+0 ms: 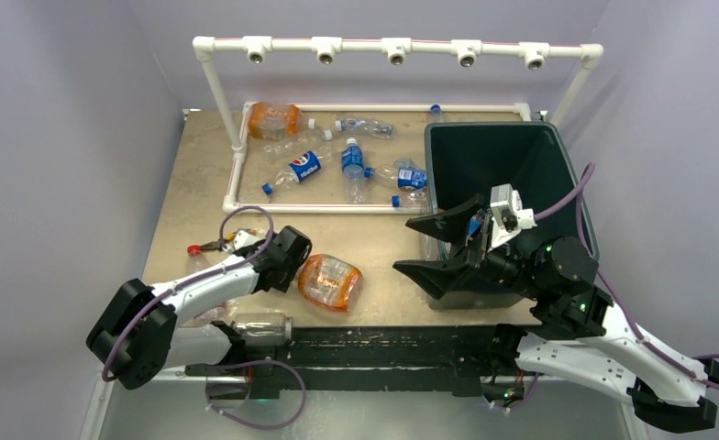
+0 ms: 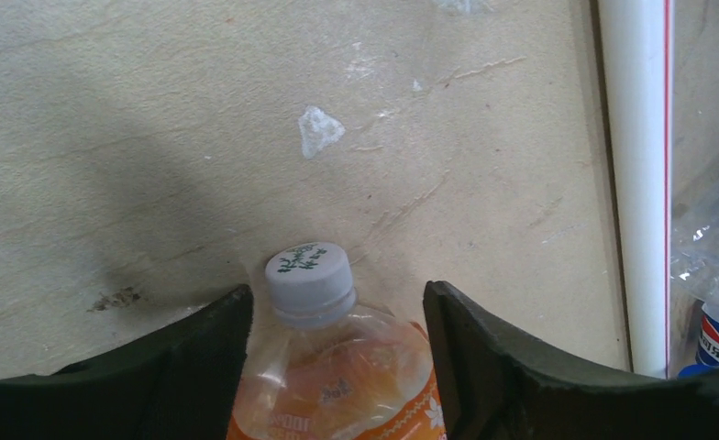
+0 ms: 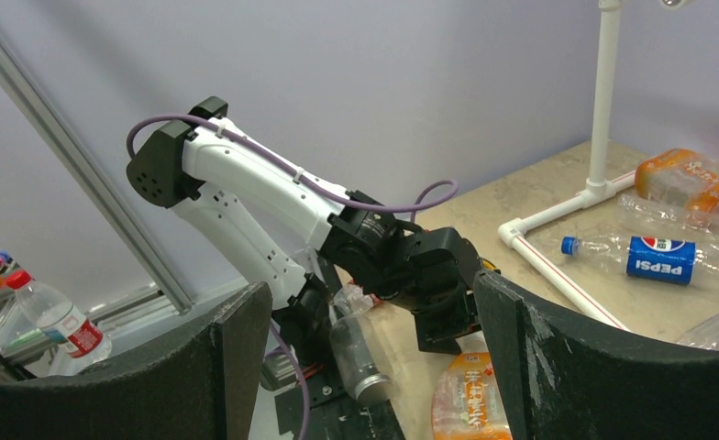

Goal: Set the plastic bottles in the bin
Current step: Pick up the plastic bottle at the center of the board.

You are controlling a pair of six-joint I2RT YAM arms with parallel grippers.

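An orange-labelled plastic bottle (image 1: 330,280) with a pale cap lies on the table near the front. My left gripper (image 1: 297,266) reaches over its neck end. In the left wrist view the fingers (image 2: 214,353) are on both sides of the bottle's shoulder (image 2: 337,385), just behind the cap (image 2: 308,275). The dark green bin (image 1: 498,130) stands at the right. My right gripper (image 1: 434,249) hangs open at the bin's near left corner, with nothing between its fingers (image 3: 237,348). Several more bottles (image 1: 353,165) lie at the back inside the pipe frame, among them an orange one (image 1: 273,119).
A white PVC pipe frame (image 1: 237,174) borders the far bottles, and its pipe (image 2: 638,183) runs just beyond my left gripper. A clear bottle (image 1: 259,325) lies at the front edge under the left arm. A red-capped bottle (image 1: 195,249) and a yellow-handled screwdriver (image 1: 235,240) lie at the left.
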